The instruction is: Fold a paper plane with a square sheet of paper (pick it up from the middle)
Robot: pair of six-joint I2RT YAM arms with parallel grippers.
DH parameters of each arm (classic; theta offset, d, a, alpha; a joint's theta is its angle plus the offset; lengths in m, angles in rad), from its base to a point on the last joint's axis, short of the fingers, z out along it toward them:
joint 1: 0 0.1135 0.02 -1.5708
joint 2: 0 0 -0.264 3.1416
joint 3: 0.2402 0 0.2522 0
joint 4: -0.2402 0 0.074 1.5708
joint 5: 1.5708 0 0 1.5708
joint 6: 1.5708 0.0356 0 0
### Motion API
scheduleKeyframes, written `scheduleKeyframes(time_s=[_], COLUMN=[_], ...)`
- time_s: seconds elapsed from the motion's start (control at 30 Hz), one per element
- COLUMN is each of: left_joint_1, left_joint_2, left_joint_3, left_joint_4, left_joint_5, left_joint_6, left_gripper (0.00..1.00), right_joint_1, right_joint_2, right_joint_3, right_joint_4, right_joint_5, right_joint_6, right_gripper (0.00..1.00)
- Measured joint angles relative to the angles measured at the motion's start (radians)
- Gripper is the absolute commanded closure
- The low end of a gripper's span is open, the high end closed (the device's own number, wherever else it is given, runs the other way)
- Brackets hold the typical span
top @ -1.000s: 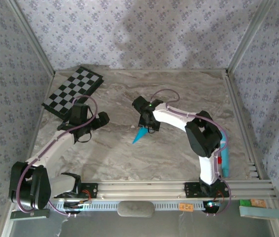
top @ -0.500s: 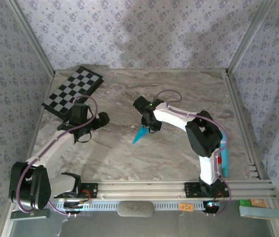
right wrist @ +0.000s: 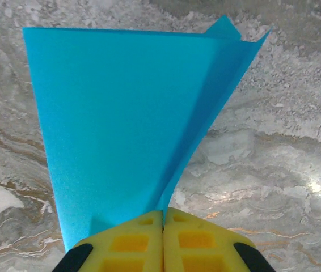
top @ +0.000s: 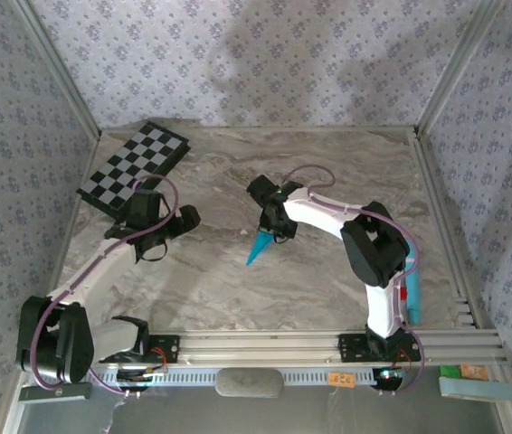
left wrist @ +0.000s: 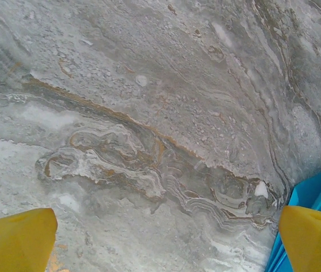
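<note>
**Right gripper pinches the paper plane**

I see my right gripper (right wrist: 163,226), jaws pressed together, clamping the folded turquoise-blue paper plane (right wrist: 121,113) near the middle of the grey marble tabletop (top: 328,163). My left gripper (left wrist: 166,226) hangs toward the left edge, jaws wide apart.

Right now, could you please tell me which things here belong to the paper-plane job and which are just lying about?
Belonging to the job:
- folded turquoise paper, pinched in the shut right gripper
- left gripper, open beside it

Just lying about:
- checkerboard
- pale teal bar
</note>
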Motion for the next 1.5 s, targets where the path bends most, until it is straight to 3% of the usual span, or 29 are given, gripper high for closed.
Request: scheduleKeyframes(time_s=[0.2, 0.5, 0.83, 1.17, 1.5], left_joint_1=[0.043, 0.086, 0.081, -0.048, -0.101], left_joint_2=[0.000, 0.000, 0.112, 0.264, 0.390], left_joint_3=[-0.004, -0.053, -0.097, -0.099, -0.007], left_joint_4=[0.001, 0.032, 0.210, 0.314, 0.349], left_joint_5=[0.010, 0.094, 0.309, 0.391, 0.409], left_joint_6=[-0.016, -0.072, -0.178, -0.235, -0.264], left_gripper=[0.00, 0.01, 0.24, 0.42, 0.55], right_joint_1=[0.000, -0.024, -0.087, -0.130, -0.135], right_joint_2=[-0.030, -0.029, 0.003, 0.036, 0.036], right_joint_3=[0.022, 0.035, -0.143, -0.226, -0.228], right_joint_4=[0.044, 0.266, 0.592, 0.687, 0.711], right_joint_5=[-0.055, -0.331, -0.626, -0.692, -0.700], right_joint_6=[-0.117, -0.325, -0.367, -0.367, -0.367], right_gripper=[0.93, 0.92, 0.89, 0.87, 0.87])
